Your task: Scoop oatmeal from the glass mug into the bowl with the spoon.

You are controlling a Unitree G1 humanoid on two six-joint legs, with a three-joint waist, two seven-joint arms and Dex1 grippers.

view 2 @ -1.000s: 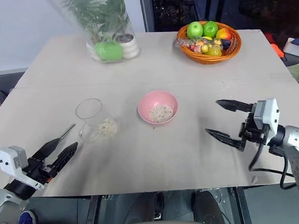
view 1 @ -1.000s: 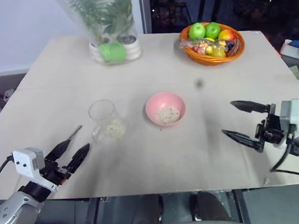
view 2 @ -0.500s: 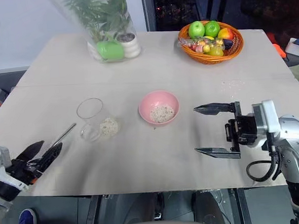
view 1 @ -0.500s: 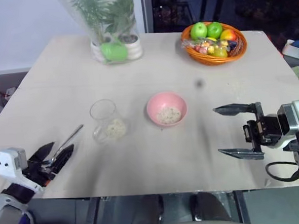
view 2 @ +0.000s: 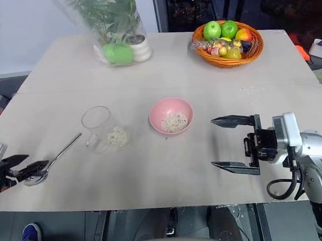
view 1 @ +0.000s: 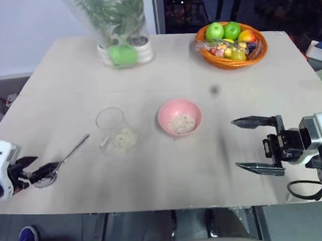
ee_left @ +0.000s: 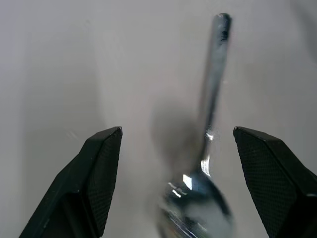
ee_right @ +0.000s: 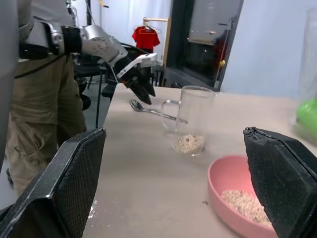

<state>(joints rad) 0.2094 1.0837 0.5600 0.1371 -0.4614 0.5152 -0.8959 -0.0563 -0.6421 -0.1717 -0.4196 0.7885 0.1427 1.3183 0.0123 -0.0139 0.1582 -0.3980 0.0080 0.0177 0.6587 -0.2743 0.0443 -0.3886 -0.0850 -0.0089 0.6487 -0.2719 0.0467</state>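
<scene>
Oatmeal [view 2: 117, 136] split between one glass mug [view 2: 99, 128] at nine o'clock of one pink bowl [view 2: 171, 115] and that bowl, both mid-desk [view 2: 163, 60]. One spoon [view 2: 53, 160] flat on the desk at eight o'clock of the mug, its bowl between the spread fingers of the left hand [view 2: 23, 166], probably lined up for pickup. Right hand [view 2: 223, 142] spread, empty, at four o'clock of the bowl, likely waiting.

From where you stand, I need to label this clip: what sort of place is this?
Probably an indoor room set up like a dining corner for robot trials: a pale table holding a fruit basket and a wrapped potted plant, dark windows behind, and a clothes rack with a red shirt nearby.
</scene>
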